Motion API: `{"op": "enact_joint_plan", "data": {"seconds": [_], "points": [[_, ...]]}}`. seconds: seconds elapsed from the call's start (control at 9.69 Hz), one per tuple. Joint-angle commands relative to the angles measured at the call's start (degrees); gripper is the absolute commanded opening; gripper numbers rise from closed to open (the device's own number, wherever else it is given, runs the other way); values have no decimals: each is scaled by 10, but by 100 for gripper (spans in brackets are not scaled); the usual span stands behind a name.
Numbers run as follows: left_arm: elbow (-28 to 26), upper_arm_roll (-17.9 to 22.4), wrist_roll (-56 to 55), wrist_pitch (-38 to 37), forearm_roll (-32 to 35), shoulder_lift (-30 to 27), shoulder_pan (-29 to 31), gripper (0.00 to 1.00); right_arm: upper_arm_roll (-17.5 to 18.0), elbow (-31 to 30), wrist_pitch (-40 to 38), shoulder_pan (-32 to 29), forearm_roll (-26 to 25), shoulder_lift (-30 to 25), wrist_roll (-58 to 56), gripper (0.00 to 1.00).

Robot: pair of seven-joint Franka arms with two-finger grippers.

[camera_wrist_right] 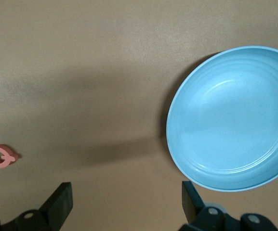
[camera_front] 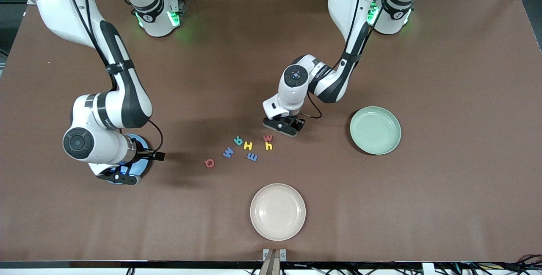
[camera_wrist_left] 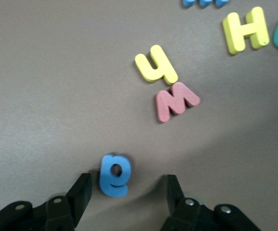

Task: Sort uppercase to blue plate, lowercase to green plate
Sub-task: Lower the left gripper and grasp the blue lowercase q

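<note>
Left hand [camera_wrist_left: 124, 192], lowered to the bench [camera_front: 444, 207] with its arm bent at the elbow, straddles the blue a [camera_wrist_left: 113, 175]; the 2 fingers [camera_wrist_left: 81, 192] stand apart on either side of the letter, neither touching it, nothing grasped. The a lies flat, its long axis running along the gap between the fingers. Just nearer the front camera lie the red w [camera_front: 267, 138] and yellow h [camera_front: 269, 146], touching. Toward the right arm's end follow the yellow H [camera_front: 248, 145], teal b [camera_front: 238, 140], rounded blue m [camera_front: 252, 156], angular blue M [camera_front: 228, 152] and, apart from the cluster, the red Q [camera_front: 209, 163]. The green plate [camera_front: 375, 130] sits toward the left arm's end. Right hand [camera_wrist_right: 124, 202], fingers spread and empty, hangs well above the blue plate [camera_wrist_right: 235, 120]. A cream plate [camera_front: 277, 211] lies nearest the front camera.
</note>
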Motion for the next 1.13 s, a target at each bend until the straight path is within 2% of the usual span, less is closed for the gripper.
{"op": "enact_joint_plan", "data": {"seconds": [0.0,0.1,1.03], "points": [[5,0,4,0,-12,8,-2,64,3,1,-2,-4,4,-7,6,100],[6,0,4,0,-9,9,-2,61,3,1,-2,-5,4,-7,6,100],[18,8,14,-1,-9,13,7,61,3,4,-1,-6,4,-7,6,100]]}}
